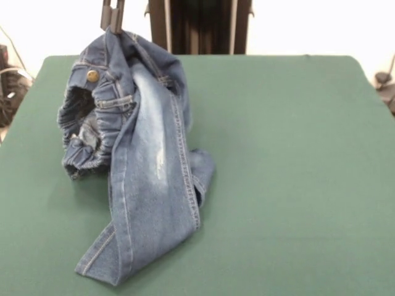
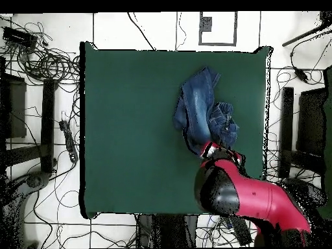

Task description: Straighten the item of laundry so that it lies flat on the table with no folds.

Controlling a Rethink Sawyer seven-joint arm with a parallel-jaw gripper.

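Note:
The item of laundry (image 1: pixel 145 160) is a small pair of blue jeans, bunched and partly lifted off the table (image 1: pixel 296 154). In the front view my gripper (image 1: pixel 113 26) comes down at the top left, shut on the fabric at the top of the heap. The elastic waistband gapes open to the left, with the brass button showing. One faded leg drapes down to the table's near edge, and the other leg is folded behind it. In the overhead view the jeans (image 2: pixel 200 107) lie right of the middle of the table (image 2: pixel 130 130). The red arm (image 2: pixel 227 188) covers the gripper there.
Green tabletop stretches wide to the right of the jeans in the front view. In the overhead view, tangled cables (image 2: pixel 45 65) and dark stands (image 2: pixel 285 123) ring the table on the floor. More cables (image 1: pixel 9 80) show past the table's left edge in the front view.

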